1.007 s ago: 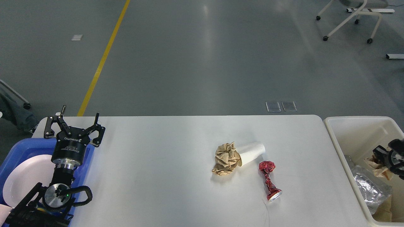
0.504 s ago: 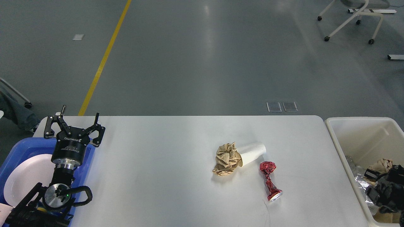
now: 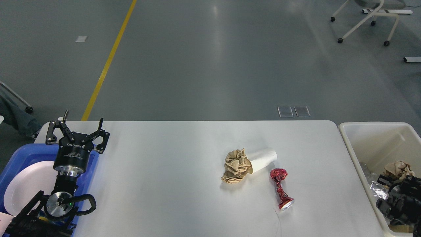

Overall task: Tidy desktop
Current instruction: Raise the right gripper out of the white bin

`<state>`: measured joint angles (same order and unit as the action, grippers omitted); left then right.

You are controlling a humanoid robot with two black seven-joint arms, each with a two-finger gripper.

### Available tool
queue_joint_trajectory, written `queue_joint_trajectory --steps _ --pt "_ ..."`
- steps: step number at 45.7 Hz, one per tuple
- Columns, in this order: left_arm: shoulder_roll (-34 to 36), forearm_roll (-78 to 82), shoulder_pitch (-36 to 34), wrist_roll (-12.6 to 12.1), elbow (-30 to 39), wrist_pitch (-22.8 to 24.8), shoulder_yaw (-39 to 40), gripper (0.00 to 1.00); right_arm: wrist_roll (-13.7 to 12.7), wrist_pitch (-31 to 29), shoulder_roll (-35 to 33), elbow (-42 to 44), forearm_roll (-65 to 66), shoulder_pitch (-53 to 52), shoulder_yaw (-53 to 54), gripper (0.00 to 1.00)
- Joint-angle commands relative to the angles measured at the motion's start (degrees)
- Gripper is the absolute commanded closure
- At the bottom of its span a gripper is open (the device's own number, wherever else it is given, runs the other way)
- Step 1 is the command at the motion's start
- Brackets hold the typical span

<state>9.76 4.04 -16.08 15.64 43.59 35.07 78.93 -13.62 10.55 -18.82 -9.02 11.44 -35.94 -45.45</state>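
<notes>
The left gripper (image 3: 76,131), a black two-finger tool on a round black wrist, points level with its fingers spread wide and nothing between them; it hovers at the far left corner of the desktop (image 3: 171,184), the large smooth white tabletop with rounded corners, and just above the far rim of a blue plastic tray (image 3: 19,154). This tray lies at the left end of the desktop and holds a round white plate (image 3: 28,184), so I judge that it is the place for dishes to keep. The right gripper (image 3: 396,199) is seen only as a dark mass low inside the cream-white rectangular bin (image 3: 348,141) at the right end of the desktop, and I cannot tell whether its fingers are apart or together. In the bin there is a crumpled brown paper ball (image 3: 398,168) and something silvery, so it seems to be the place for rubbish. Near the middle of the desktop, a little toward the bin, three things are left: a crumpled brown paper wad (image 3: 235,165), a white paper cup (image 3: 263,159) lying on its side with its mouth touching the wad, and a crushed red metal can (image 3: 280,188) just beside the cup, on the near side. Because all three lie nearer to the bin, I judge that the right arm is better placed to take them.
</notes>
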Motion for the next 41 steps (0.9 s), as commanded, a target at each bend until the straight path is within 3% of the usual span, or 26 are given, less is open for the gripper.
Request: queue_joint_trajectory --steps 1,16,24,33,41 --pt "0.0 0.0 0.0 0.0 0.0 0.0 0.0 0.04 0.0 0.26 0.1 -0.12 -0.01 0.26 0.01 0.0" --pt "0.0 0.0 0.0 0.0 0.0 0.0 0.0 0.04 -0.09 0.09 -0.34 -0.3 0.34 -0.09 0.09 0.0" --pt "0.0 0.0 0.0 0.0 0.0 0.0 0.0 0.04 -0.18 -3.51 -1.48 -2.84 0.6 -5.26 0.36 0.0" --pt "0.0 0.0 0.0 0.0 0.0 0.0 0.0 0.04 -0.62 -13.0 -7.81 -17.33 1.21 -20.55 -0.78 0.0" --pt "0.0 0.0 0.0 0.0 0.0 0.0 0.0 0.04 -0.71 -30.21 -10.1 -27.18 3.41 -36.9 -4.47 0.0"
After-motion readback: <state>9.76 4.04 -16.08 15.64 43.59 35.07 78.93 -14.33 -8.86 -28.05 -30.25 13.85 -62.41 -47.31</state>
